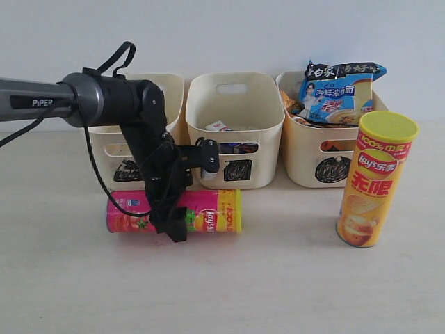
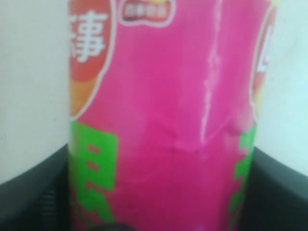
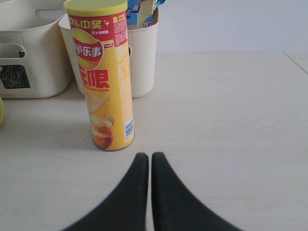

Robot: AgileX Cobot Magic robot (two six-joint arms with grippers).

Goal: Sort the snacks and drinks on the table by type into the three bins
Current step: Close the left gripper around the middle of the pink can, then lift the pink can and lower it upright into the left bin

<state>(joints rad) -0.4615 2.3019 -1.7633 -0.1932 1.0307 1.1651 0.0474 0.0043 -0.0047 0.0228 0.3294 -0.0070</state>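
The pink chip tube [image 1: 201,211] lies on its side on the table in front of the left and middle bins. My left gripper [image 1: 174,221] reaches down over its middle. In the left wrist view the pink tube [image 2: 163,120] fills the gap, with a black finger [image 2: 38,192] pressed against each side. The orange-yellow tube [image 1: 375,181] stands upright at the right, also in the right wrist view [image 3: 103,77]. My right gripper [image 3: 150,158] is shut and empty, well short of that tube. It is out of the exterior view.
Three cream bins stand in a row at the back: left [image 1: 122,149], middle [image 1: 236,104], right [image 1: 306,149]. A blue-and-white noodle packet [image 1: 334,94] sticks out of the right bin. Small cartons [image 1: 221,127] show in the middle bin. Bare table lies in front.
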